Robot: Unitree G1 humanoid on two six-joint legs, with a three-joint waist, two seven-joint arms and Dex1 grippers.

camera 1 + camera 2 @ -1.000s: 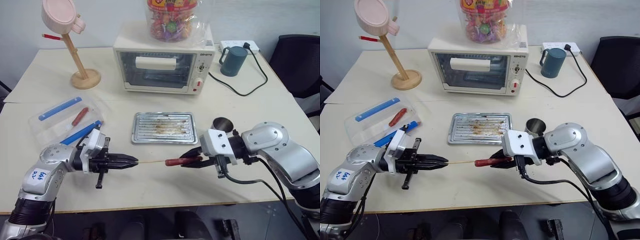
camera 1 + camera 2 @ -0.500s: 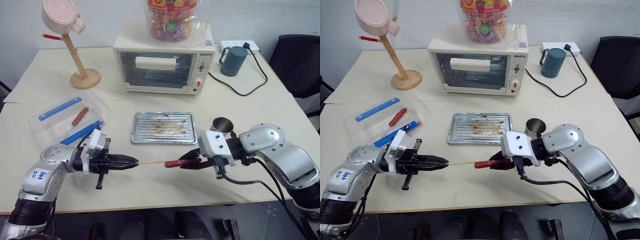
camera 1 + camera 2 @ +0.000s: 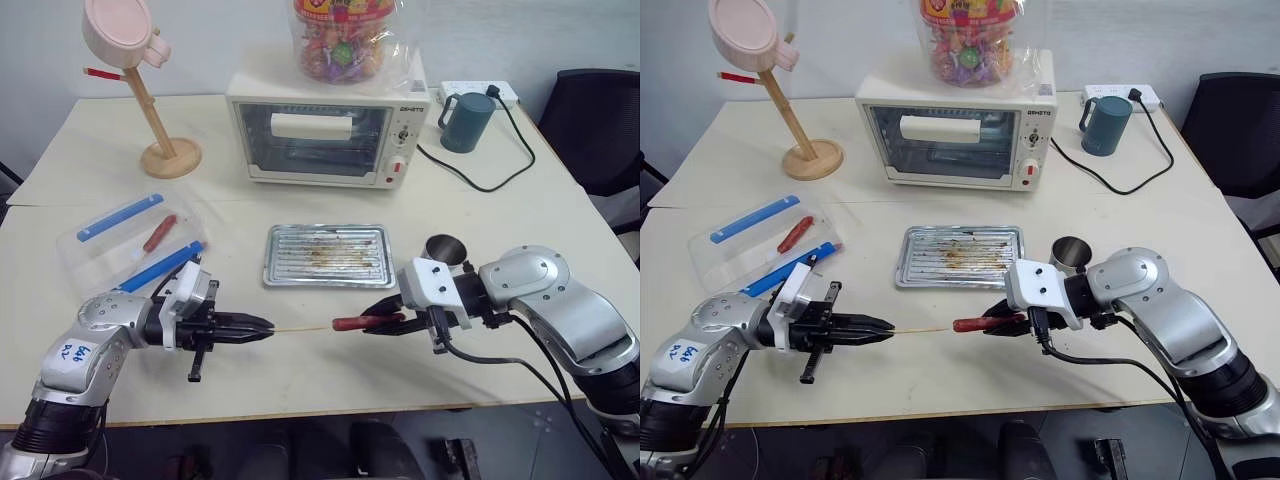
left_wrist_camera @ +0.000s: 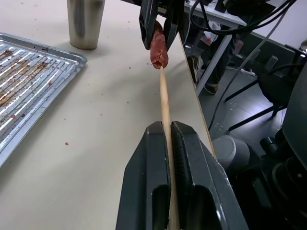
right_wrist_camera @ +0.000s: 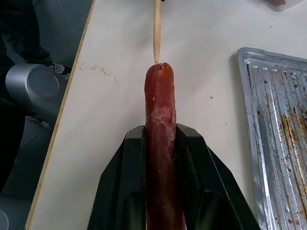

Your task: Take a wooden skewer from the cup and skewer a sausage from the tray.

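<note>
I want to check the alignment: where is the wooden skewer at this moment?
The wooden skewer is held level by the shut left gripper above the table's front part, in front of the tray; its tip points at the sausage in the right gripper.

a lab or office room set up as a mock kitchen is suggested: a toaster oven (image 3: 328,128) and a mug tree (image 3: 150,100) are placed on plain cream tables (image 3: 560,215), a power strip (image 3: 480,92) is laid by the bare wall, and a black office chair (image 3: 600,125) is parked at the side.
</note>
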